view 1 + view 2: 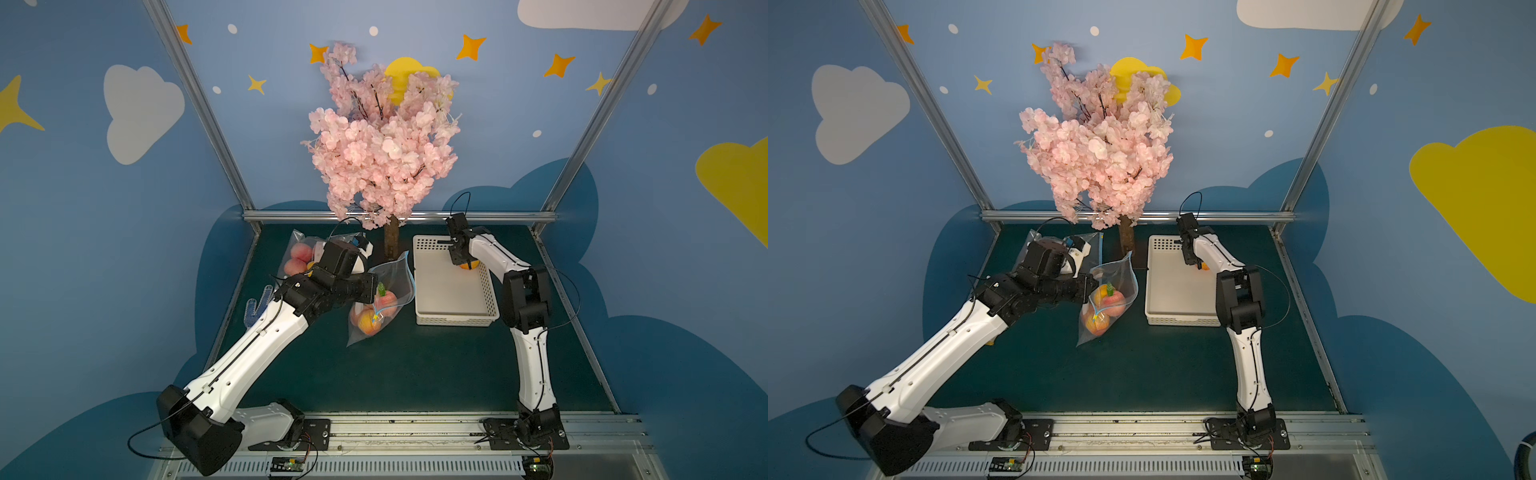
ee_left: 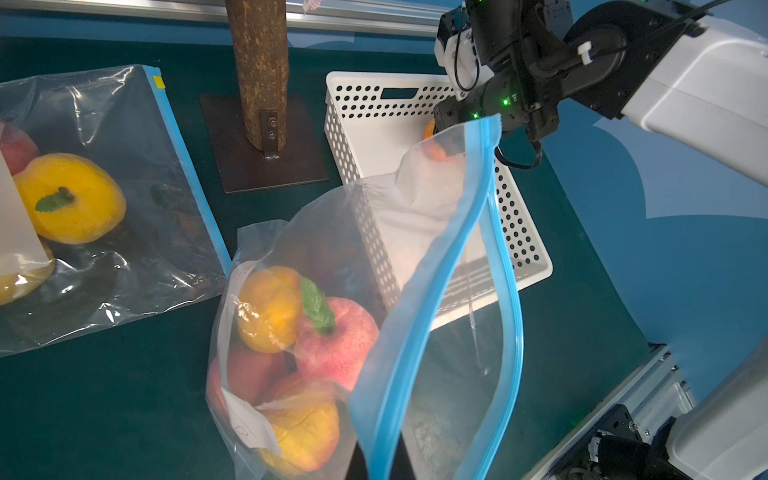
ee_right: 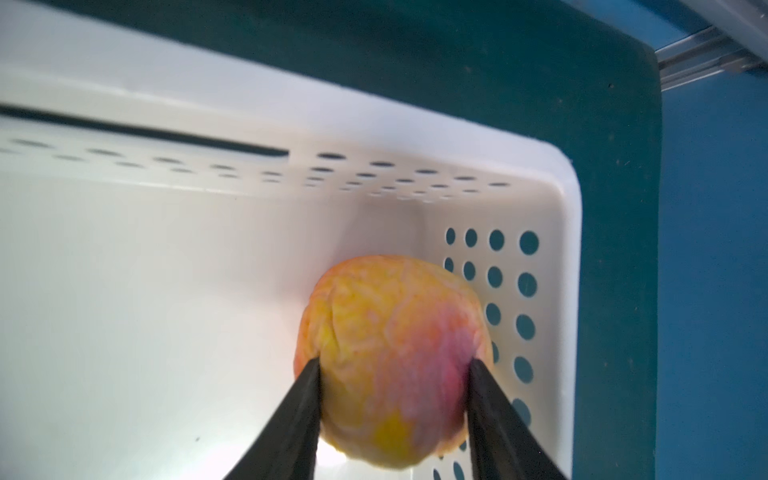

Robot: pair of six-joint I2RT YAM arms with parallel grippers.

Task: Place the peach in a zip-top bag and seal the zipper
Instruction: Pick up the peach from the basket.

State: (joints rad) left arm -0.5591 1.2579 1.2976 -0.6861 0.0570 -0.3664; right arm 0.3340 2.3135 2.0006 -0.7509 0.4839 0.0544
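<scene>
Peach [image 3: 386, 332] is found inside the white basket [image 1: 449, 291], in its far corner against the perforated wall. It is pinched on both flanks by the right claw [image 3: 395, 368], which is pointed steeply down from an arm bent over the basket. The zip-top bag [image 1: 399, 286], mouth agape, is stood just beside the basket. Its blue rim is nipped by the left claw [image 1: 368, 272], which is pressed together, the arm stretched toward the basket.

Yellow-pink peach [image 3: 390, 361] in white basket [image 3: 571, 270] corner, clear blue-zippered bag [image 2: 436, 249] upright, mouth open, holding other fruit [image 2: 332, 345]
</scene>
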